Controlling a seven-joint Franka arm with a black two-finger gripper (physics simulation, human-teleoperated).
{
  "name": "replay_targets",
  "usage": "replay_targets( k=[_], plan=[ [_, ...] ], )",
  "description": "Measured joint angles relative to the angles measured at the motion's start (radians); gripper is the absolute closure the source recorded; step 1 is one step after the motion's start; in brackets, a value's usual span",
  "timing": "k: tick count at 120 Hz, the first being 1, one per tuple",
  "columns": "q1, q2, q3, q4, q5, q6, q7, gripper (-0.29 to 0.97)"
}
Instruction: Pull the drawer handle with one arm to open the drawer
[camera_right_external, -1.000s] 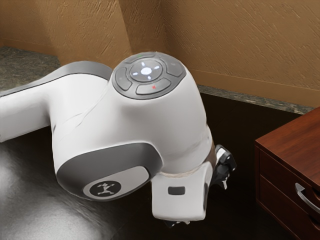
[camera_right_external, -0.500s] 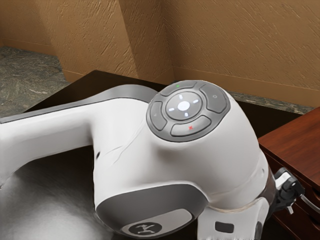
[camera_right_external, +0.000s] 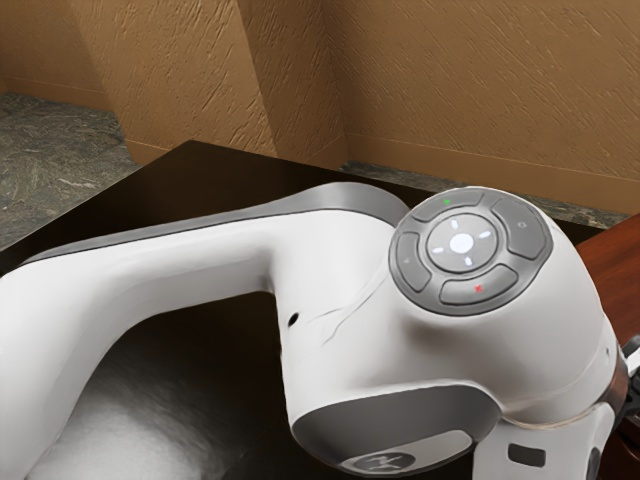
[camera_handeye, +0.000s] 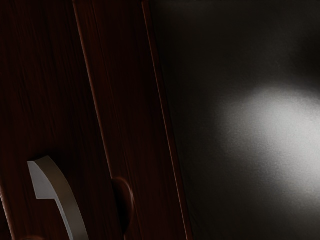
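Arm (camera_right_external: 250, 300), big and white with gray parts, took up most of the exterior view. It came in from that view's left and stretched toward its right. On top of its round end sat a gray ring of buttons (camera_right_external: 470, 250) with a small white light in the middle. Under the arm lay a shiny black table (camera_right_external: 190, 190). Behind it stood rough brown walls (camera_right_external: 450, 80), and a gray stone floor (camera_right_external: 50, 140) lay beside them. At the exterior view's right edge, a bit of the red-brown cabinet (camera_right_external: 618, 265) peeked out from behind the arm.

The gripper was tucked away behind the arm's big end, so I could not tell if it was spread wide or squeezed closed.

In the wrist view, the hand was very near the dark wooden drawer front (camera_handeye: 35, 90). The curved silver handle (camera_handeye: 56, 192) stuck out from that wood, close to the hand. Next to the wood was a dark surface (camera_handeye: 225, 60) with a soft white patch of light (camera_handeye: 270, 135) on it. I could not tell if the drawer was pulled out at all.
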Motion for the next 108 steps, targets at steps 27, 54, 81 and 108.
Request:
replay_targets(
  k=[27,54,81,108],
  plan=[
    [-0.076,0.056,0.068,0.031,0.013,0.017,0.006,0.0],
    [-0.073,0.083,0.106,0.033,0.015,0.031,0.009,0.0],
    [-0.076,0.087,0.112,0.025,0.016,0.04,0.011,0.0],
    [-0.084,0.075,0.135,-0.005,0.016,0.043,0.011,0.0]
  ],
)
